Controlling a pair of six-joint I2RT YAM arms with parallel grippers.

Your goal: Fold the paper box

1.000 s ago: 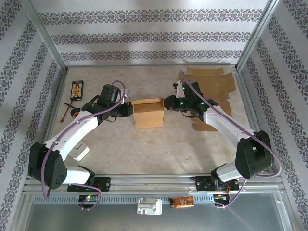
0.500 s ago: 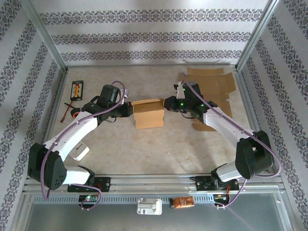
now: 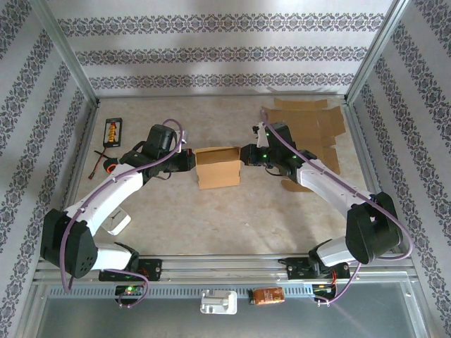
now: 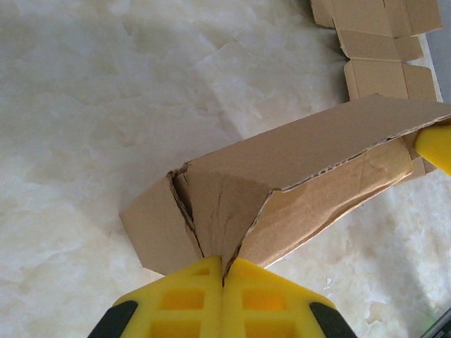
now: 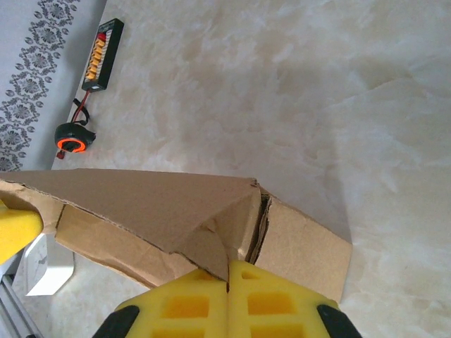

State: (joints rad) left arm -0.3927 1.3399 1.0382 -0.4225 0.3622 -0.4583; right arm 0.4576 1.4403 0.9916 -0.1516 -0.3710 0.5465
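We see the paper box [image 3: 218,167] standing on the table [image 3: 211,218] between the 2 arms; the left gripper [image 3: 190,160] is clamped tight on its left end flap, and the right gripper [image 3: 244,154] pinches the opposite flap likewise

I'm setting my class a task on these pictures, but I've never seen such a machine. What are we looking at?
These are two white robot arms bolted to a table's near edge. One picture looks down from above and behind them. The other two come from a camera on each wrist, with its yellow fingers at the bottom. The left gripper and right gripper are each shut on an end flap of the cardboard box between them. Flat cardboard sheets lie at the far right, and a small black board with orange connectors lies at the far left.
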